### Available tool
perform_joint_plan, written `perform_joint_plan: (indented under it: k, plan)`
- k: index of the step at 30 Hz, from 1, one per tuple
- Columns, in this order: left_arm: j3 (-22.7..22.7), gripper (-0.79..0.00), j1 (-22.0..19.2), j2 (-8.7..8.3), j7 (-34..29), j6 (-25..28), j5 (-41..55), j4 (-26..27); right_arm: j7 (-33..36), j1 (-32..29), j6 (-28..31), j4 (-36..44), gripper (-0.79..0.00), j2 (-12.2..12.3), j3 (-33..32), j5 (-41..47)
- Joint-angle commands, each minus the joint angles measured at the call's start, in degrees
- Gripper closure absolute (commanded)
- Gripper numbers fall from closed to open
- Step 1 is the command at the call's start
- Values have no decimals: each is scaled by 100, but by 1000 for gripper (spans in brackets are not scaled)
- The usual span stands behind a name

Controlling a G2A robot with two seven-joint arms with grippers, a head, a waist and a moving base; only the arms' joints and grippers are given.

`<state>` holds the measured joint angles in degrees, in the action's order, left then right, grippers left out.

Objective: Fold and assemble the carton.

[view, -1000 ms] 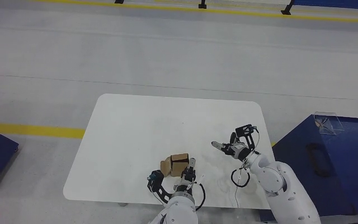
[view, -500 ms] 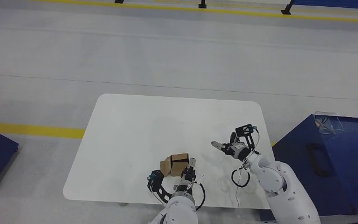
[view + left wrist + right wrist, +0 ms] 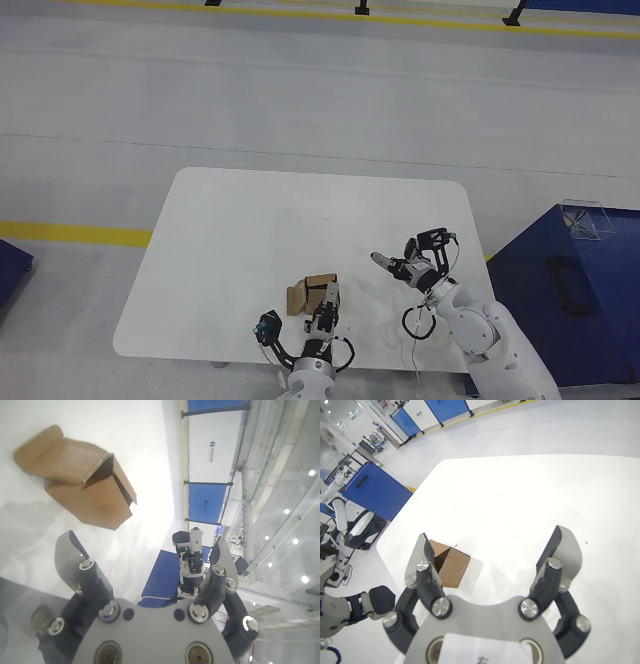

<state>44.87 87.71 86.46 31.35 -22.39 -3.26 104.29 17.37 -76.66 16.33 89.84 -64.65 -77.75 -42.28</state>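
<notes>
Top view: small brown cardboard carton [image 3: 313, 293], one end open with flaps loose, lies on the white rounded table [image 3: 250, 220] by the robot-side edge, with the left gripper [image 3: 141, 543] just beside it and the right gripper [image 3: 492, 535] farther off, both with fingers spread apart.

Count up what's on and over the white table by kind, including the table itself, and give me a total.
Carton: 1
Grippers: 2, the left gripper and the right gripper, both with jaws open
Table: 1
Total: 4
</notes>
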Motion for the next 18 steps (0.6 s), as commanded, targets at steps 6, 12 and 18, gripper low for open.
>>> perform_joint_plan:
  k: [6, 12, 18]
  plan:
    - [-3, -785, -8, 4, -3, -303, 89, 13, 12, 1, 19, 2, -785, 1, -3, -5]
    - [-75, -785, -13, -18, 400, -153, -636, -347, -32, 49, -22, 35, -785, -19, 136, -164]
    - [-47, -785, 72, 66, 1054, 353, -361, -1119, -310, 246, -174, -75, -785, -101, 620, -672]
